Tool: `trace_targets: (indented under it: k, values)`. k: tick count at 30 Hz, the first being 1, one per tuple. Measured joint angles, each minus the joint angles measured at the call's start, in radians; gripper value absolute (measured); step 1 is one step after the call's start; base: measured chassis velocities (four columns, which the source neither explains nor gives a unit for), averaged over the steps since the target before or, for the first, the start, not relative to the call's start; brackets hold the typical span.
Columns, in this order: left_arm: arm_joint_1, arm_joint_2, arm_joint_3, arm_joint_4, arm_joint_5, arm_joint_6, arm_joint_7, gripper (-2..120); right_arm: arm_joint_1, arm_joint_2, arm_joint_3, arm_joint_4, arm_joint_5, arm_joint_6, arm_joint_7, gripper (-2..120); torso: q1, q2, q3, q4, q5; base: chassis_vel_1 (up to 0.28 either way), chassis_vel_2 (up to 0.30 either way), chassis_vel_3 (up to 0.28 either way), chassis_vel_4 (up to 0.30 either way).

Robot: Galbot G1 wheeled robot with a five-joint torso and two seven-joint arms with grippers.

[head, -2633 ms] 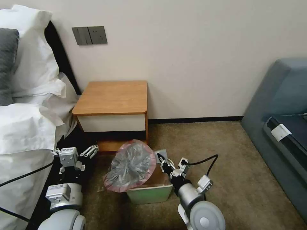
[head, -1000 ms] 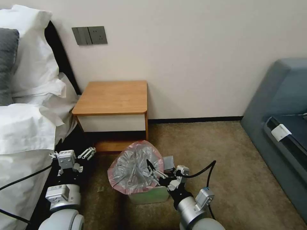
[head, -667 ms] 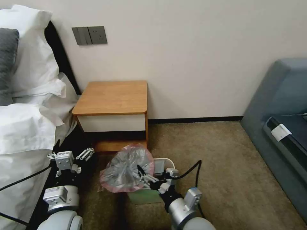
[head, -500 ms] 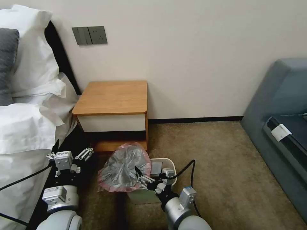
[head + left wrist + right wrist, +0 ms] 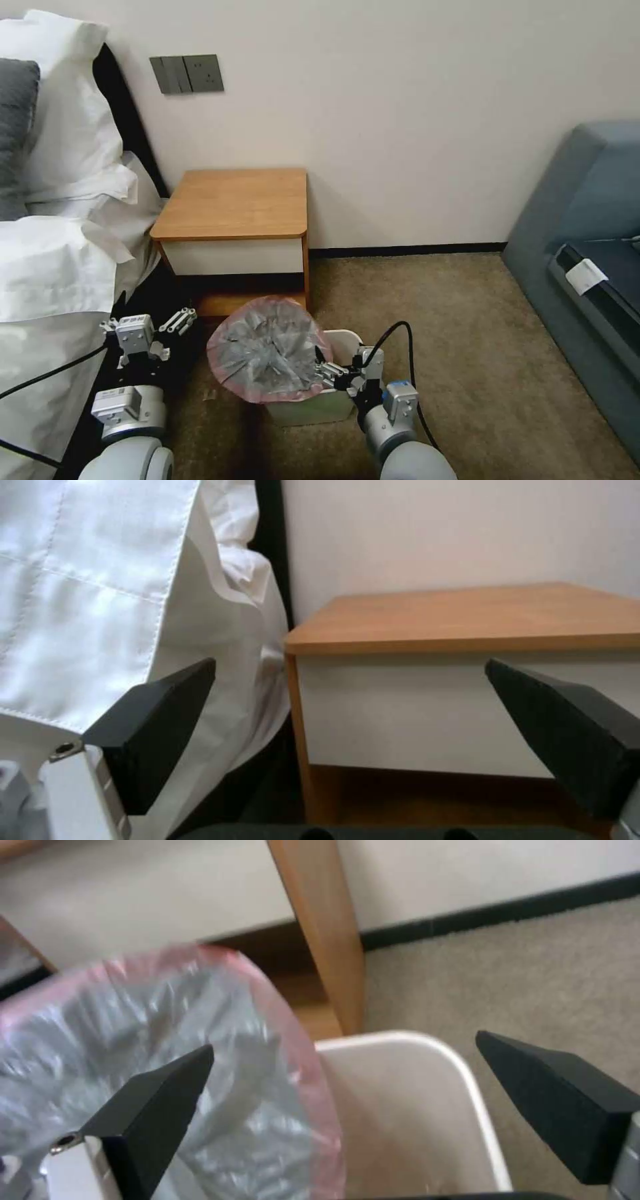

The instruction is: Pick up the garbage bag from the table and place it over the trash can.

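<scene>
Beige carpet [image 5: 427, 313] along a pale wall, white bedding [image 5: 53, 267] to the left, a grey-blue sofa [image 5: 587, 220] to the right. Between them, against the wall, the table [image 5: 233, 203] with its orange-brown top and white drawer front. Just in front of the table, on the carpet, the trash can [image 5: 347, 338], cream-white. Over the left part of its mouth, the garbage bag [image 5: 267, 350]: crinkled grey plastic spread out within a pink rim, overhanging the can's left side, with the right part of the can's rim uncovered. Right hand [image 5: 327, 372] low at the bag's right edge, above the can; seen from its wrist, right hand [image 5: 345, 1045] spread wide, one finger in front of the bag [image 5: 133, 1040], the other off the outer side of the can [image 5: 413, 1090], nothing clamped. Left hand [image 5: 180, 320] parked by the bedding, apart from the bag; from its wrist, left hand [image 5: 347, 730] also spread wide, empty, facing the table [image 5: 467, 615].
</scene>
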Motion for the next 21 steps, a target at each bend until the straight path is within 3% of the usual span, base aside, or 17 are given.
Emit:
trace_targets:
  k: [9,13,14,15,18,21]
  values:
    - [0.001,0.003,0.044,-0.005,0.013,0.022,0.008,100,-0.014,0.008,0.055,0.035,-0.006,0.021,-0.029,100,0.0,0.0,0.0,0.0001,-0.0001,0.0,0.0,0.0,0.0]
    - [0.012,0.024,0.133,-0.026,0.01,0.082,0.014,100,-0.021,0.016,0.09,0.035,-0.007,0.026,-0.037,100,0.0,0.0,0.0,0.0,0.0,0.0,0.0,0.0,0.0]
    - [0.019,0.038,0.194,-0.032,0.009,0.119,0.008,100,-0.024,0.019,0.104,0.035,-0.007,0.029,-0.039,100,0.0,0.0,0.0,0.0,0.0001,0.0,0.0,0.0,0.0]
    - [0.019,0.038,0.194,-0.032,0.009,0.119,0.008,100,-0.024,0.019,0.104,0.035,-0.007,0.029,-0.039,100,0.0,0.0,0.0,0.0,0.0001,0.0,0.0,0.0,0.0]
    - [0.026,0.063,0.302,-0.028,0.034,0.201,-0.041,100,-0.031,0.022,0.127,0.037,-0.006,0.035,-0.043,100,0.0,0.0,0.0,0.0,0.0,0.0,0.0,0.0,0.0]
    - [0.024,0.072,0.337,-0.008,0.058,0.234,-0.078,100,-0.039,0.024,0.14,0.037,-0.006,0.043,-0.049,100,0.0,0.0,0.0,0.0,-0.0001,0.0,0.0,0.0,0.0]
